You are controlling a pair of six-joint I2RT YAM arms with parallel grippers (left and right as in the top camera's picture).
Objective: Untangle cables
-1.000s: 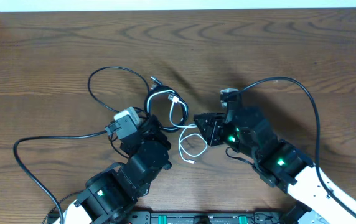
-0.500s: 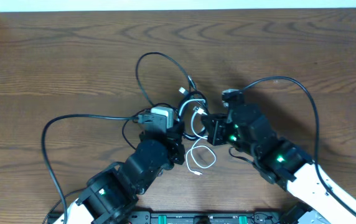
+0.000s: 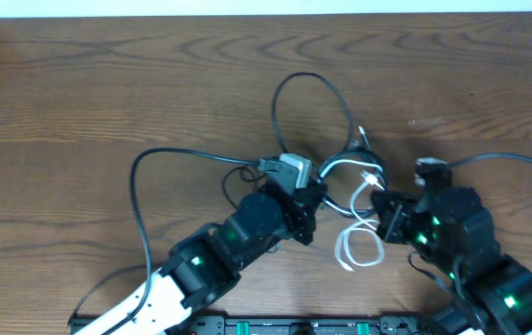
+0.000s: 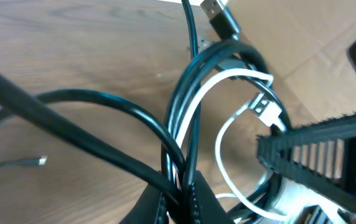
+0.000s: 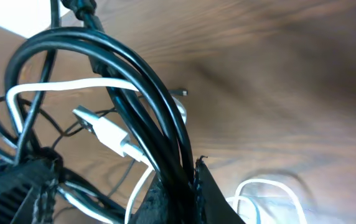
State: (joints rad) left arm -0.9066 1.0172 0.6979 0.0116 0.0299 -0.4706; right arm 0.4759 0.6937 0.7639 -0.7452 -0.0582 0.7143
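Note:
The cables [image 3: 348,168] are bunched in a tangle at the table's middle, between my two grippers. A thin black loop [image 3: 308,75] reaches away from it toward the far side, and white loops [image 3: 340,247] lie on the near side. My left gripper [image 3: 317,197] is shut on black strands at the tangle's left; the left wrist view has its fingers [image 4: 193,202] pinching them, beside a white cord with a plug [image 4: 266,107] and a black plug [image 4: 220,17]. My right gripper [image 3: 384,212] is shut on black strands [image 5: 165,124] at the right, near the white plug [image 5: 106,129].
The left arm's thick black cable [image 3: 136,186] arcs across the table's left part. The right arm's cable [image 3: 517,160] curves off the right side. The brown wooden table [image 3: 108,84] ends at its far edge [image 3: 266,14].
Both arms and the tangle have moved to the right. The right gripper has shut on the black strands. The long black loop has swung right along with them.

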